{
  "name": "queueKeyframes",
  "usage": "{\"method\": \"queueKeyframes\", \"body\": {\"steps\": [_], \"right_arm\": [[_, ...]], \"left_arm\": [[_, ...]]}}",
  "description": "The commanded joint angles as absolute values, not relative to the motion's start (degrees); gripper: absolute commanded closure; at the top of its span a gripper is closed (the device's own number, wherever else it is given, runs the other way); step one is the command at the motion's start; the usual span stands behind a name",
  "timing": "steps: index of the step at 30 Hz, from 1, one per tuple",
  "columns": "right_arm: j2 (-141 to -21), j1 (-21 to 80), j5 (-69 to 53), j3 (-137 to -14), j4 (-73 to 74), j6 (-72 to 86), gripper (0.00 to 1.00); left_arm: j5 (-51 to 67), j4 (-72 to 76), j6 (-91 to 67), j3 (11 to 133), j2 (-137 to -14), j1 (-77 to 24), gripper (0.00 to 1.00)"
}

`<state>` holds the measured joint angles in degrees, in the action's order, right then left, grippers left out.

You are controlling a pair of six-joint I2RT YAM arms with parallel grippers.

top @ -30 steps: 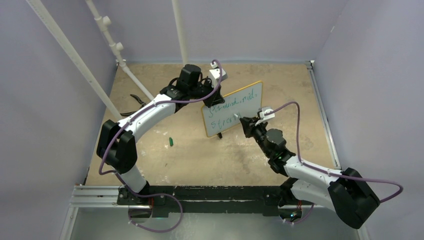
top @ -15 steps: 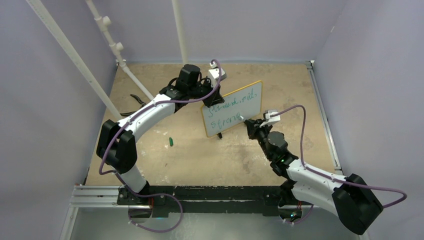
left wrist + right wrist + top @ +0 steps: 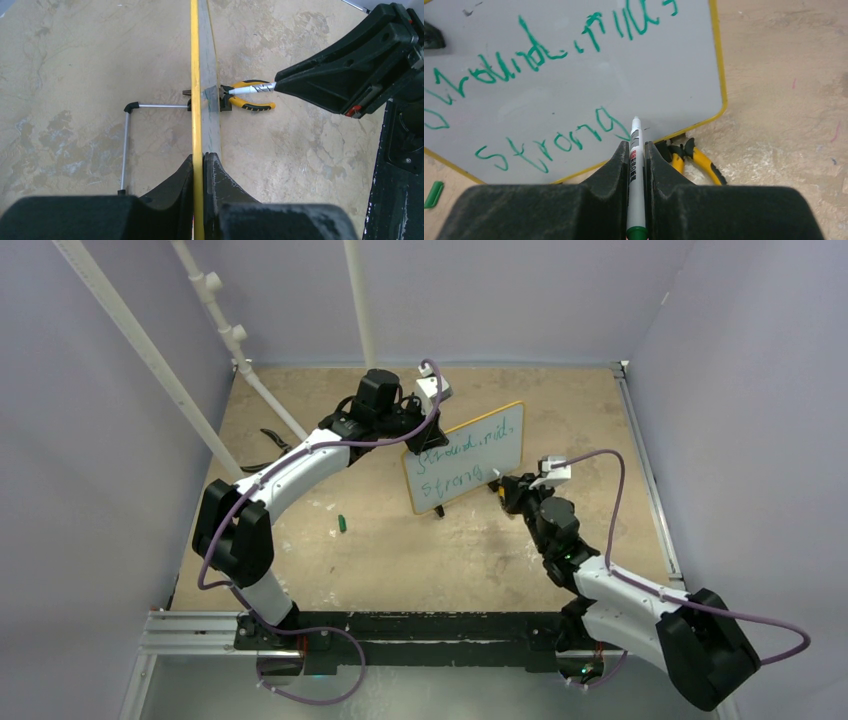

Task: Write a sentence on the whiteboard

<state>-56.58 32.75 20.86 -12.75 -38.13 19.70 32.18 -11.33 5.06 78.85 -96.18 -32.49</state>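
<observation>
Pinching the board (image 3: 478, 445) by its yellow frame, the left fingers (image 3: 226, 192) are nearly closed, with the thin edge running straight out from between them. The right fingers (image 3: 611, 175) are closed on the marker (image 3: 636, 150), whose white barrel juts ahead of them. Its tip is at the board face just past the end of the sentence (image 3: 536, 52); I cannot tell whether it actually touches.

The board looks light, stiff and thin, with a slick face. It would likely tip or swing under a push, so the frame is the place to hold it, never the inked face, which should smear easily. The marker is slim, hard and smooth. Under pressure it may slide back through the fingers, so a mid-barrel grip suits it.

Below the right fingers, yellow pliers (image 3: 698, 159) lie at the board's foot. The surface (image 3: 400, 560) is tan, scuffed and blotchy, with a small green piece (image 3: 341, 523) left of the board. Lilac walls close in the room, and white poles (image 3: 215, 300) rise beyond the left fingers.
</observation>
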Motion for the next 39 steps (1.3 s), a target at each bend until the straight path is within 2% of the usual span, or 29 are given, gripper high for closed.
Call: {"method": "queueKeyframes", "body": {"steps": [1, 15, 26, 39], "right_arm": [[-55.5, 28.1, 13.4, -13.2, -40.3, 21.4, 1.00], [-55.7, 26.1, 9.0, -13.1, -40.7, 21.4, 1.00], [-60.0, 26.1, 11.3, -14.6, -41.6, 21.6, 1.00], [-59.0, 26.1, 15.2, -13.4, -45.0, 20.9, 1.00]], "left_arm": [[31.2, -13.8, 7.2, 76.7, -95.9, -32.2, 1.00], [30.7, -14.0, 7.4, 76.7, -95.8, -32.2, 1.00], [30.8, -14.1, 7.4, 76.7, -96.3, -32.2, 1.00], [30.8, -14.1, 7.4, 76.7, -97.0, -32.1, 1.00]]}}
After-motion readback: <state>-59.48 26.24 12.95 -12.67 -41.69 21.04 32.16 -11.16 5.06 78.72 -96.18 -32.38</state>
